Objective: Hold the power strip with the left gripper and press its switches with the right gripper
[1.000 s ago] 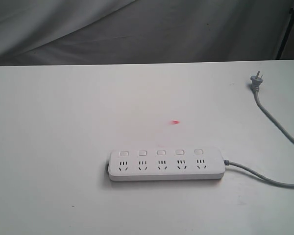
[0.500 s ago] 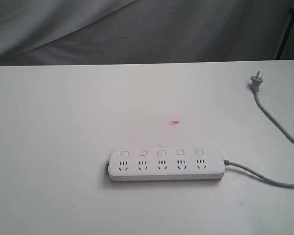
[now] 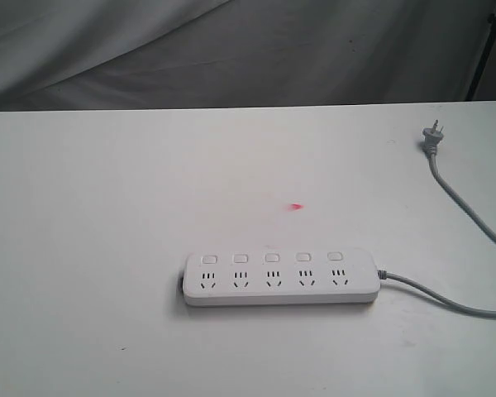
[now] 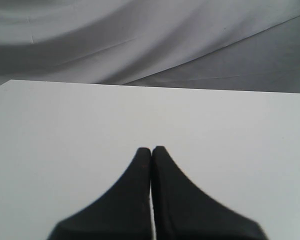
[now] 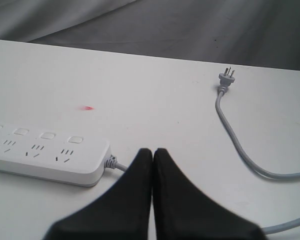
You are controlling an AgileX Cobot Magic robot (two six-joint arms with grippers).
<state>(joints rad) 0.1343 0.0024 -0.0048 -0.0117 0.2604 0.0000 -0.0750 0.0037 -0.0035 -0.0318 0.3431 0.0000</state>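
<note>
The long white power strip (image 3: 279, 278) lies flat on the white table, with its row of five switches (image 3: 271, 257) along the far edge above the sockets. Neither gripper shows in the exterior view. In the right wrist view the power strip (image 5: 45, 155) and four of its switches (image 5: 48, 135) appear, and my right gripper (image 5: 153, 150) is shut and empty, close to the strip's cord end without touching it. My left gripper (image 4: 151, 148) is shut with nothing in it, over bare table; the strip is out of that view.
A grey cord (image 3: 446, 302) leaves the strip's right end and loops back to a grey plug (image 3: 431, 137) near the table's far right edge. A small red mark (image 3: 296, 207) sits on the table behind the strip. Grey cloth hangs behind the table.
</note>
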